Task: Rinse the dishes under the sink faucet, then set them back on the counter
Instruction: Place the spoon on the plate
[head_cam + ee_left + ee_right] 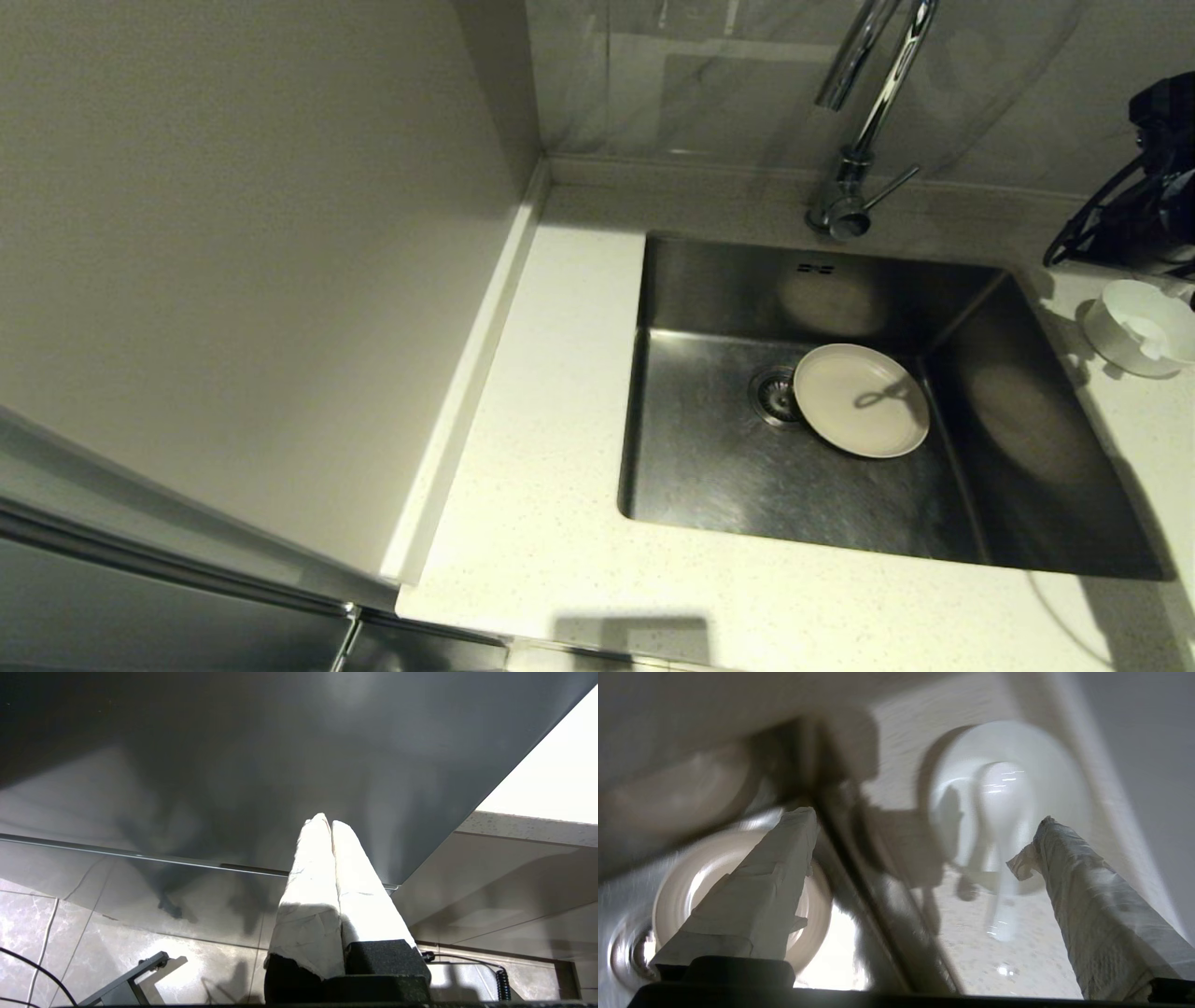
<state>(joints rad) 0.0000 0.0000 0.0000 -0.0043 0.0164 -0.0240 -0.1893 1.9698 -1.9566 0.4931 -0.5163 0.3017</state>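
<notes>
White bowl (1008, 798) with spoon (1003, 858) on counter (551, 485) beside sink (1027, 448), seen between the spread fingers (1092, 896) of right gripper (920, 835), untouched. Cream plate (860, 399) lies in the basin by the drain. Left gripper (331, 823) parked low, fingers pressed together.

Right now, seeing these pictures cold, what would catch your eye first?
The shallow cream round plate lying flat in the square stainless steel sink, overlapping its drain. Next, the small white round bowl with a white spoon in it, on the speckled off-white counter right of the sink, with the open right pincer above.
</notes>
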